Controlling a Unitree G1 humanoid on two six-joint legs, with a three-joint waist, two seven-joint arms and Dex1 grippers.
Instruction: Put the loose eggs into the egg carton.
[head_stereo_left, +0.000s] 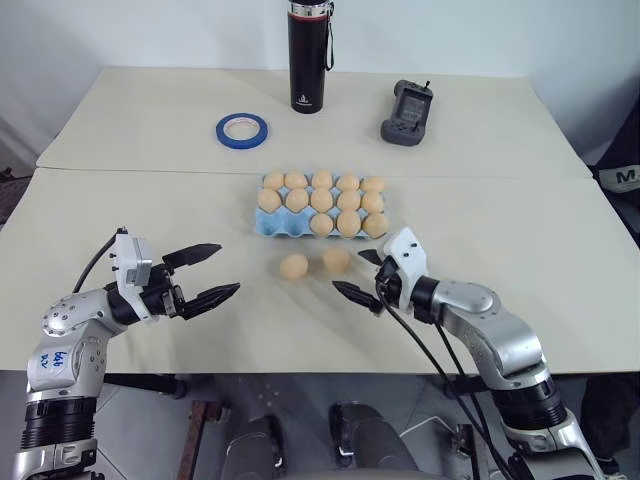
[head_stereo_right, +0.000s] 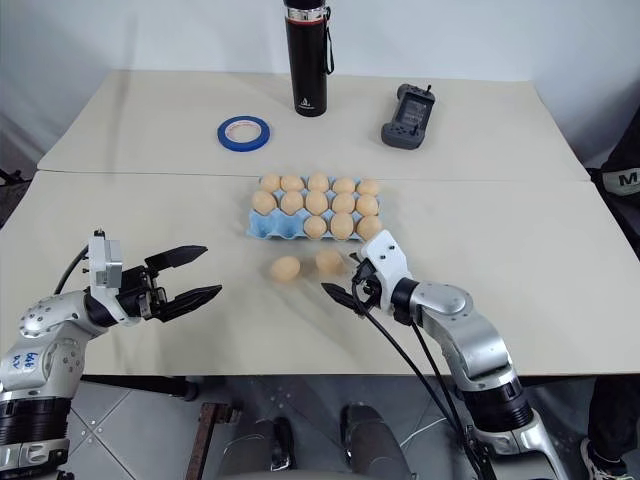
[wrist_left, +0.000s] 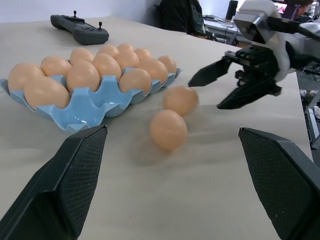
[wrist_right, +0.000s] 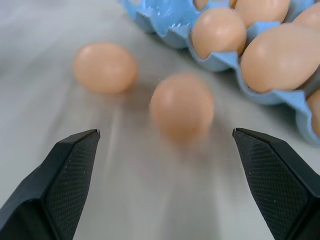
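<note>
Bright, even light with soft shadows on the desk (head_stereo_left: 120, 220); the two loose eggs (wrist_right: 182, 106) smear with motion blur in both wrist views.

The egg carton (head_stereo_right: 262, 229) lies on the table (head_stereo_right: 120, 210), most of its cups filled with eggs; the two cups at its near left end are bare. Two loose eggs (head_stereo_right: 285, 268) lie on the table just in front of the egg carton, side by side and apart from each other. The right gripper (head_stereo_right: 349, 282) sits just in front of the egg carton's right end, fingers spread, right beside the nearer egg and holding nothing. The left gripper (head_stereo_right: 190, 274) hovers well to the left of the egg carton, fingers wide apart and empty. Beyond the egg carton stand a blue tape roll (head_stereo_right: 243, 132), a black flask (head_stereo_right: 306, 57) and a dark handheld controller (head_stereo_right: 407, 115).
</note>
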